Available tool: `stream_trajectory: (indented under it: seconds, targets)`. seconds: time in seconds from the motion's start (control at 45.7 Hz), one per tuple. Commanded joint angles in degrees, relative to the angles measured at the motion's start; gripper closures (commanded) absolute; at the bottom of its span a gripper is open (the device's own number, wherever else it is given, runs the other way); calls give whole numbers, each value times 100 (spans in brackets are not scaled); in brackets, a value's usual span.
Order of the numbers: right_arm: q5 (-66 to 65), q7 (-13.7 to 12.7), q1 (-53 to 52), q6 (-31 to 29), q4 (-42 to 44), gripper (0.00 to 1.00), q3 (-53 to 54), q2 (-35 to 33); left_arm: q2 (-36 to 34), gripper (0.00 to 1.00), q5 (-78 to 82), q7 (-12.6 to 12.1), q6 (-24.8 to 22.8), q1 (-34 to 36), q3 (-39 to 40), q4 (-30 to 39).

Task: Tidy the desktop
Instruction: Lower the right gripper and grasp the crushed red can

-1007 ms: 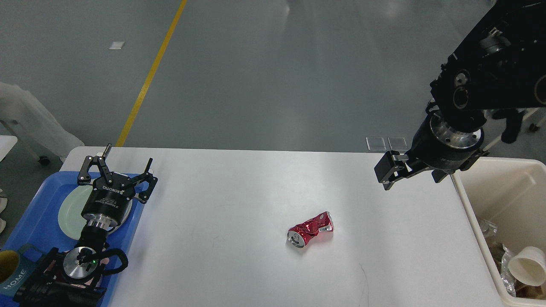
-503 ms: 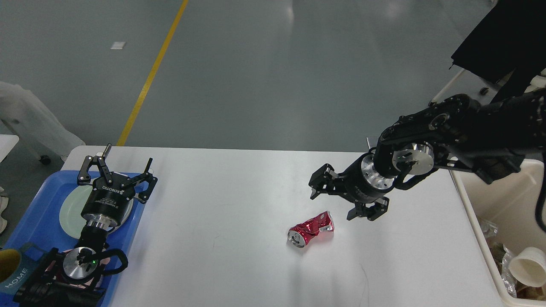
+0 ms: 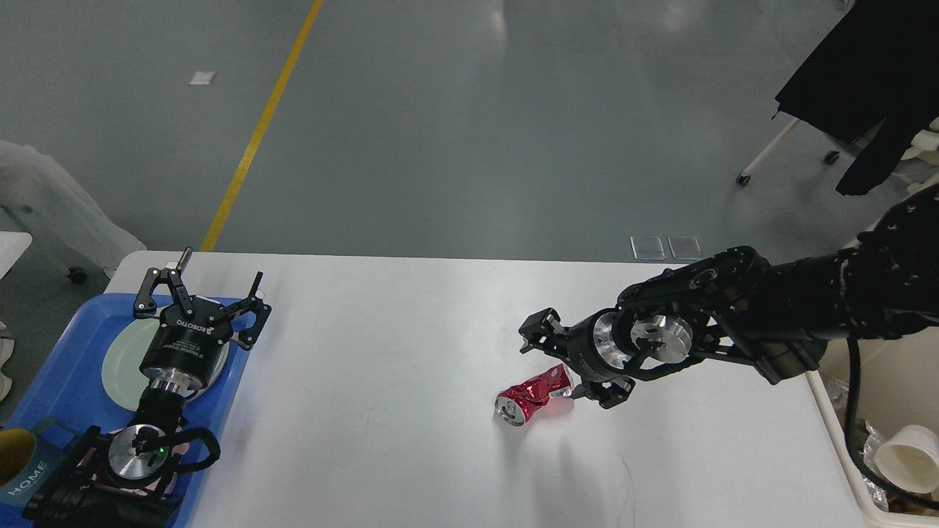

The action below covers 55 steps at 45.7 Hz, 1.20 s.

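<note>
The desktop [image 3: 381, 352] is a wide white tabletop. A crushed red can [image 3: 534, 396] lies on its side right of the middle. My right gripper [image 3: 569, 365] is open and low over the table at the can's right end, with one finger behind the can and one at its front right. It holds nothing. My left gripper [image 3: 202, 295] is open and empty, pointing away from me above the far edge of a blue tray [image 3: 66, 352].
The blue tray at the left holds a pale green plate [image 3: 121, 359] and a cup marked HOME [image 3: 22, 458]. A cream bin [image 3: 899, 381] with a white paper cup [image 3: 906, 458] and wrappers stands off the table's right edge.
My right arm swung down and left from above the bin's corner to the can, and its open gripper now stands around the can's right end. The left arm and the can have not moved.
</note>
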State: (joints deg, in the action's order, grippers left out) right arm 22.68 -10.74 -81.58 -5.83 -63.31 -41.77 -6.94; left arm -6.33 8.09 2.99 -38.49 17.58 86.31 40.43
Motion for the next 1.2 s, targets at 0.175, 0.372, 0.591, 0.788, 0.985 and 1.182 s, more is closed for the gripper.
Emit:
stream_trajectory:
  seconds: [0.175, 0.372, 0.591, 0.788, 0.985, 1.182]
  targets:
    - [-70, -7, 924, 12, 863, 0, 424, 315, 0, 3, 0, 0, 8, 0, 0, 0]
    - [-106, -7, 1478, -24, 1883, 0, 424, 711, 0, 3, 0, 0, 0, 0, 0, 0]
    - [-176, 28, 1681, -24, 2217, 15, 442, 834, 0, 3, 0, 0, 0, 0, 0, 0]
    - [-176, 46, 1690, -24, 2191, 61, 460, 808, 0, 3, 0, 0, 0, 0, 0, 0]
    - [-176, 55, 1725, -24, 2191, 81, 574, 808, 0, 3, 0, 0, 0, 0, 0, 0]
    - [-193, 46, 1734, -6, 2191, 100, 574, 808, 0, 3, 0, 0, 0, 0, 0, 0]
